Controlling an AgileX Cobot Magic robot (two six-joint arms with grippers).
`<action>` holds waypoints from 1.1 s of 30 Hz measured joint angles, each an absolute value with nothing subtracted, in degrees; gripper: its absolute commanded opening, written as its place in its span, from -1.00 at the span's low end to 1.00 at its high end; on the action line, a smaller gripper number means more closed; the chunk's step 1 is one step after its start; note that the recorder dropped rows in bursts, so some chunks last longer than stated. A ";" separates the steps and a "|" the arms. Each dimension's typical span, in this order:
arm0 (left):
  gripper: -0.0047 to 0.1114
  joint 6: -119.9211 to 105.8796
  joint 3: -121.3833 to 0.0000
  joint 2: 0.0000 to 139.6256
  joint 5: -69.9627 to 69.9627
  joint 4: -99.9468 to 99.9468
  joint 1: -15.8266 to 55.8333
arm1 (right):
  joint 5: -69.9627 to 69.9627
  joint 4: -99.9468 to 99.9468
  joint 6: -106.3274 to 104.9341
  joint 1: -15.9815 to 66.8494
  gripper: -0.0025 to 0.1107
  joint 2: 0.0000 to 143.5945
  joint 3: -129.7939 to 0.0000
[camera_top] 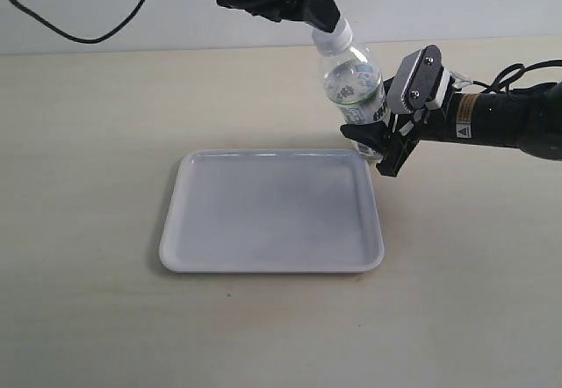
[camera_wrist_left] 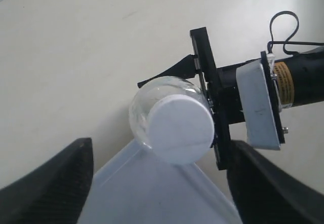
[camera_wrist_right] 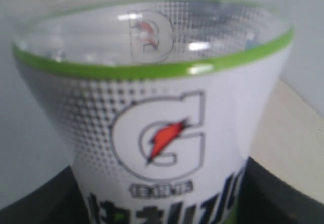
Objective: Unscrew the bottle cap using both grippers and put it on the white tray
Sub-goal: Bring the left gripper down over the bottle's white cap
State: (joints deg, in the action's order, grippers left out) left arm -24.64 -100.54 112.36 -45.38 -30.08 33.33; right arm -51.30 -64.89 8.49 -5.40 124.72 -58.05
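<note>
The bottle (camera_top: pixel 354 76) is held tilted near the far right corner of the white tray (camera_top: pixel 176 247), with its neck leaning toward the left of the exterior view. Whether its base touches the counter (camera_top: pixel 88 142) cannot be told, since the right end effector (camera_top: pixel 376 138) hides it. That end effector is clamped across the bottle's lower, labelled part, and it carries a grey-white block (camera_top: pixel 417 81) and a small warning sticker (camera_top: pixel 463 129) on its wrist. In the right wrist view the label fills the picture: white, with a green band, a dotted grey pattern, a G logo with a red-orange bolt and dark lettering beneath, and dark finger surfaces on both sides of it. The bottle cap (camera_wrist_left: pixel 181 128) sits on the bottle's neck, not on the tray. The left end effector (camera_top: pixel 323 19) comes down from the top of the exterior view to the cap. In the left wrist view its 2 fingers (camera_wrist_left: pixel 55 183) stand wide apart with the cap between them and a clear gap on each side, so it grips nothing. The tray lies flat on the counter and nothing rests on it. A black cable (camera_top: pixel 79 39) loops across the pale wall behind.
</note>
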 measured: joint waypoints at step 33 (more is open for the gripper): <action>0.22 -22.06 -113.76 122.06 -54.79 -29.48 34.15 | -51.30 -64.89 8.34 -5.40 -0.96 124.72 -58.05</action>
